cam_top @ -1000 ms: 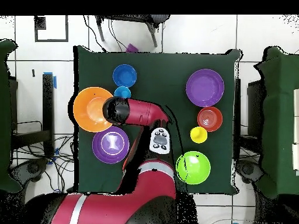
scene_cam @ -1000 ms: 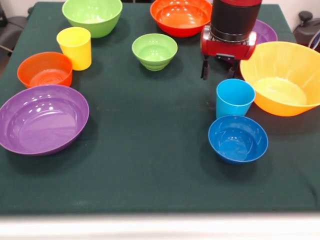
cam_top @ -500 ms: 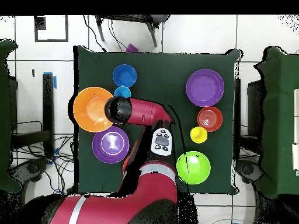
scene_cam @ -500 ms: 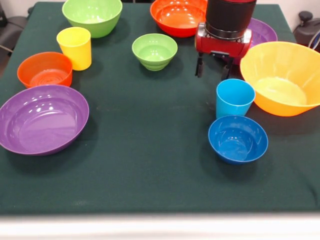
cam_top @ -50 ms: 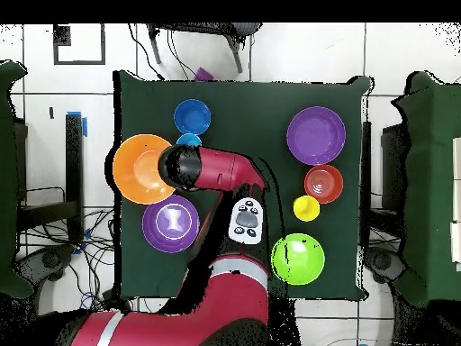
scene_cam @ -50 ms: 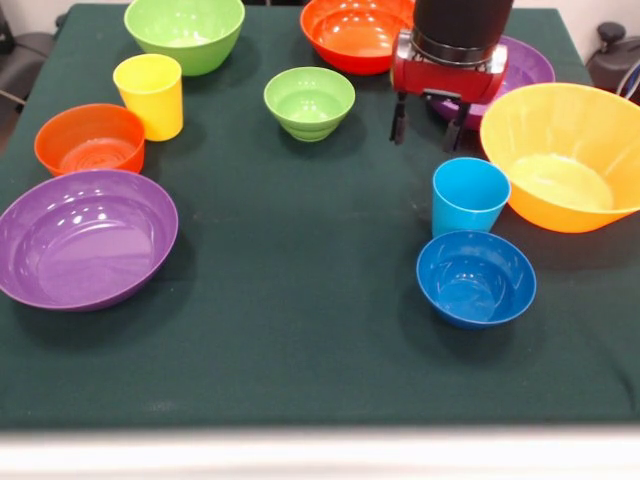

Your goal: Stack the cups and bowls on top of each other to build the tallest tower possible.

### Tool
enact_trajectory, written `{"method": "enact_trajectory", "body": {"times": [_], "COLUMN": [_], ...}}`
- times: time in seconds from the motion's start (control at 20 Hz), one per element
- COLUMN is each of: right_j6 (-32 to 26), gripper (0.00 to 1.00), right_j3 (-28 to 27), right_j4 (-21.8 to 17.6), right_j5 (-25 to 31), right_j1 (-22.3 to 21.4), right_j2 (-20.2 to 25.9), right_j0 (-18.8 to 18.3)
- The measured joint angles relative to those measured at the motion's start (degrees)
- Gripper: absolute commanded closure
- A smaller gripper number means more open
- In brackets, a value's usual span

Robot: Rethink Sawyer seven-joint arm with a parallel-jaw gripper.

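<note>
My gripper hung empty with its jaws spread, just behind the light blue cup. I needed to move over the cup first, then go down straight, one finger inside the rim, and squeeze gently.

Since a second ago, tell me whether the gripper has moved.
Yes. The gripper has risen slightly and still hangs just behind the light blue cup.

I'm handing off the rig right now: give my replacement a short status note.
Gripper: fingers open, empty, hanging above the cloth behind the light blue cup.
Beside that cup: dark blue bowl and big orange bowl, upright.
Yellow cup stands among the bowls on the opposite side.
Done: nothing stacked.
Left: the whole tower.
</note>
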Motion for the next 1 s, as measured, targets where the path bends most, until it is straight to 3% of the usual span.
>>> {"method": "enact_trajectory", "body": {"times": [1.0], "right_j6": [0.0], "gripper": [0.00], "right_j3": [-7.1], "right_j4": [0.2], "right_j5": [2.8], "right_j1": [2.4], "right_j2": [0.1], "right_j0": [0.3]}}
